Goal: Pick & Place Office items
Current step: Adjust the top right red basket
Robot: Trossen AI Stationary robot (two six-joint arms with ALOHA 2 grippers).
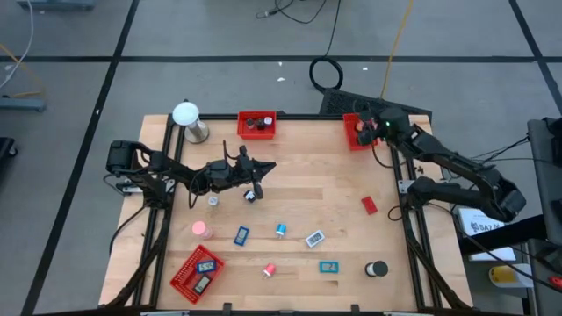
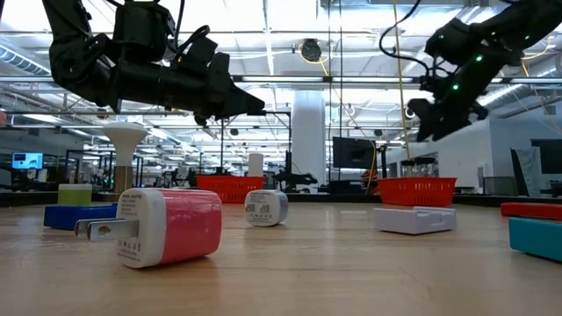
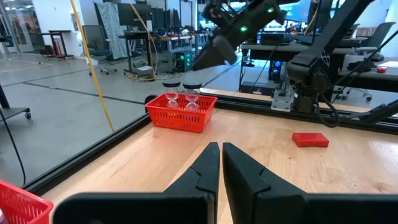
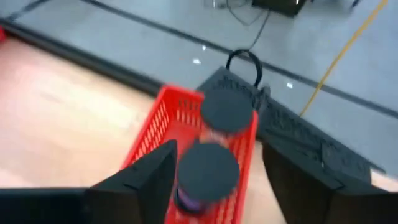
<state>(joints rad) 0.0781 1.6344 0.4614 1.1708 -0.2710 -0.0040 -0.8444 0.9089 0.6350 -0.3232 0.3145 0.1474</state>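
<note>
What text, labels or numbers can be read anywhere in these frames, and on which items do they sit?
None can be read.
White label on the pink charger: print too small to read.
Label on the white block: blurred.
Labels on the flat pieces in the red tray: too small.

The table point(image 1: 290, 189) was lit evenly from above, with only soft, short shadows. Bright ceiling lights point(image 2: 290, 22) were seen glaring in the low view. The red tray point(image 4: 186, 130) was blurred in the right wrist view. Far things were hazy.
</note>
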